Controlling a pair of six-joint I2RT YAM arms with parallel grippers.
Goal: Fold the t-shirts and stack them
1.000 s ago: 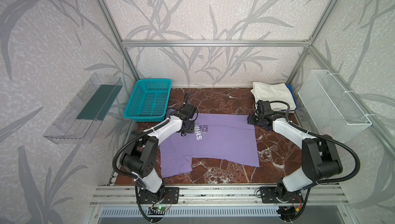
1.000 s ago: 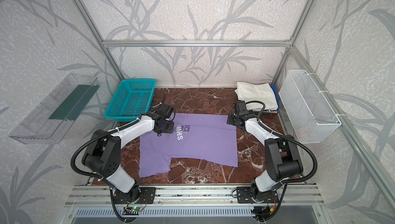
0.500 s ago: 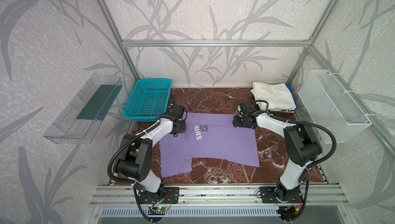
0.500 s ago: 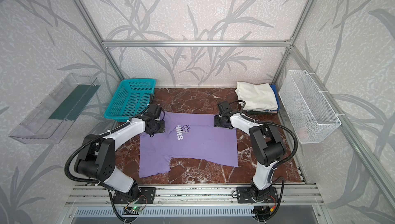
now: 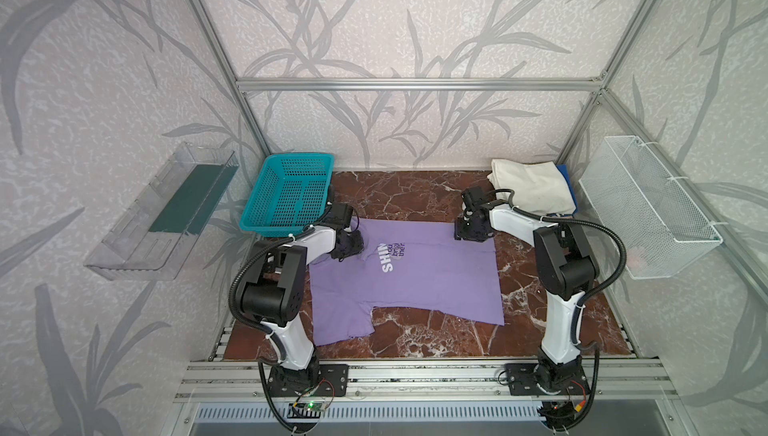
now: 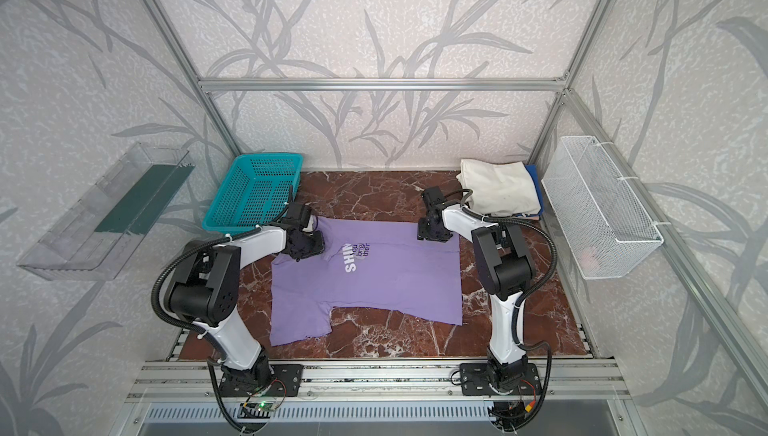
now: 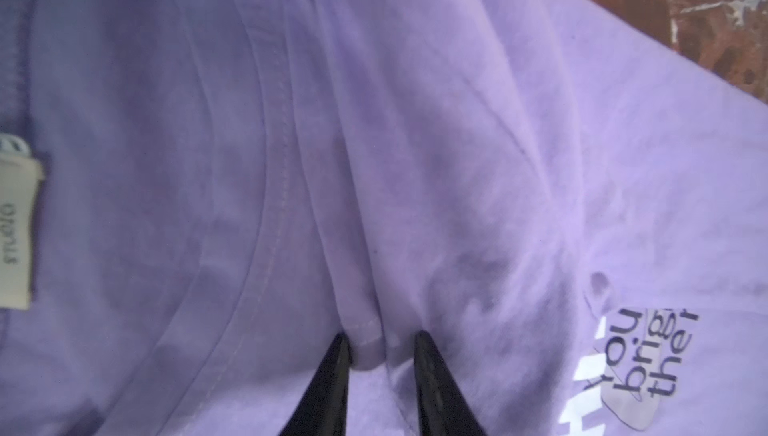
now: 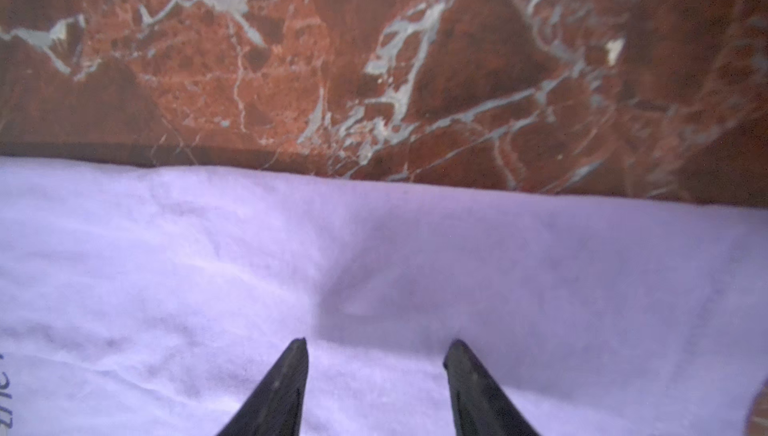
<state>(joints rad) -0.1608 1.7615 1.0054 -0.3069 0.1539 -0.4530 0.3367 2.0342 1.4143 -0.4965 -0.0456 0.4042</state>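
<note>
Red marble counter [image 5: 407,192] carries a purple shirt [image 5: 428,284] lettered "SHIN" and "you brig ther". Only the left wrist view shows its neck tag [image 7: 16,230], "studio". Left gripper [image 7: 381,336], narrow, straddles a ridge of cloth by the collar. Right gripper [image 8: 377,341] stands wide, tips over the shirt, inside its back edge. Teal basket [image 5: 286,197] sits just beyond the left gripper, and a folded cream shirt [image 5: 532,188] beyond the right.
</note>
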